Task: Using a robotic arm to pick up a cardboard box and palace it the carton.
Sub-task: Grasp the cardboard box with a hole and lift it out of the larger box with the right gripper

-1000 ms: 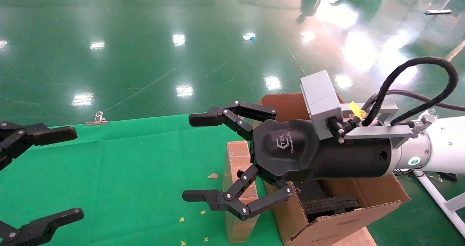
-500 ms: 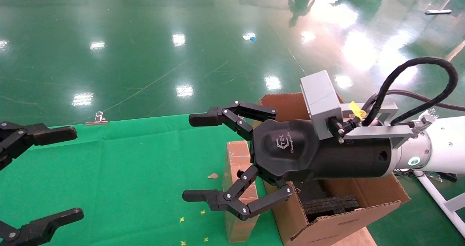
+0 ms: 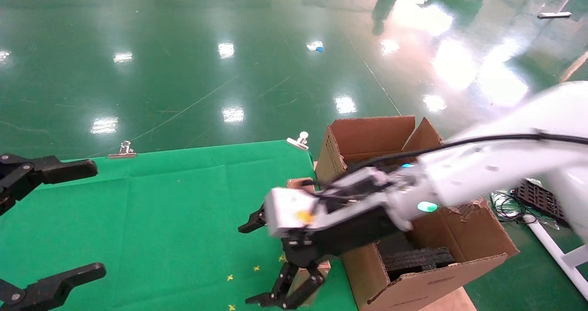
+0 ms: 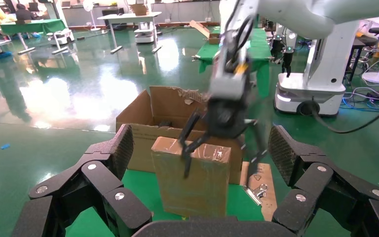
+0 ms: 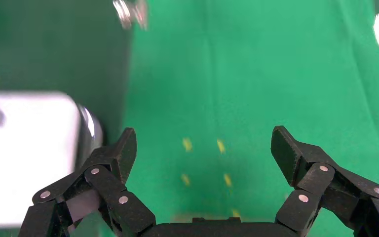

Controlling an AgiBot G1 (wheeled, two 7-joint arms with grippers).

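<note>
The small taped cardboard box [image 3: 299,183] stands upright on the green cloth beside the carton [image 3: 367,136], and my right gripper mostly covers it. In the left wrist view the cardboard box [image 4: 192,177] shows its broad taped face in front of the carton [image 4: 140,118]. My right gripper [image 3: 251,264] points aslant at the green cloth beside the box, open and blurred. One of its fingers [image 4: 185,160] hangs before the broad face; the other is past the box's side. The right gripper [image 5: 205,143] holds nothing. My left gripper [image 3: 87,219] is parked open at the left, also seen as the left gripper [image 4: 201,143].
Black foam inserts [image 3: 418,258] lie inside the carton. Metal clips [image 3: 121,149] [image 3: 298,140] pin the green cloth [image 3: 174,219] at its far edge. A black tray and cables [image 3: 533,196] lie on the floor at the right. A flat cardboard piece [image 4: 259,175] lies by the carton.
My right arm has swung from level above the table to about halfway downward, bringing its open gripper down over the cloth beside the cardboard box. The left gripper has not moved.
</note>
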